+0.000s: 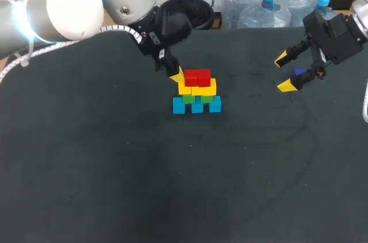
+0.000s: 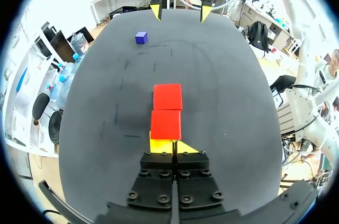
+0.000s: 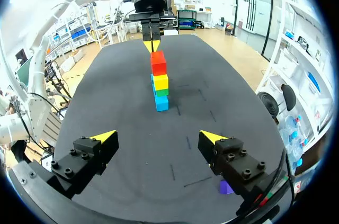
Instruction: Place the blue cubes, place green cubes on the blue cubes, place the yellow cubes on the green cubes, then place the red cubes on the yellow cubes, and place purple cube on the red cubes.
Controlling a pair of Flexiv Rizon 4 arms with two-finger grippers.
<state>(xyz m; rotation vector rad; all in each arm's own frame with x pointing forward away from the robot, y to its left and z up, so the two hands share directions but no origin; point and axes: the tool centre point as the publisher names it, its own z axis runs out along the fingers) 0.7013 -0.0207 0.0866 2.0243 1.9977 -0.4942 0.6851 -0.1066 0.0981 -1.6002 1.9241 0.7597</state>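
Observation:
A cube pyramid stands mid-table: blue cubes (image 1: 197, 107) at the base, green cubes (image 1: 188, 99) on them, then yellow cubes (image 1: 195, 88), with two red cubes (image 1: 197, 76) on top. My left gripper (image 1: 175, 75) is shut and empty, its tips against the stack's left rear at red-cube height; the left wrist view shows that gripper (image 2: 174, 149) right behind the red cubes (image 2: 166, 123). At the far right, my right gripper (image 1: 286, 72) is open above the table. The purple cube (image 1: 299, 73) lies loose on the mat; in the right wrist view the purple cube (image 3: 226, 187) sits beneath one finger's base, not between the fingers.
The dark mat (image 1: 172, 185) covers the whole table, with wide bare room in front of and beside the stack. A black round object (image 1: 187, 12) sits at the table's far edge behind my left arm.

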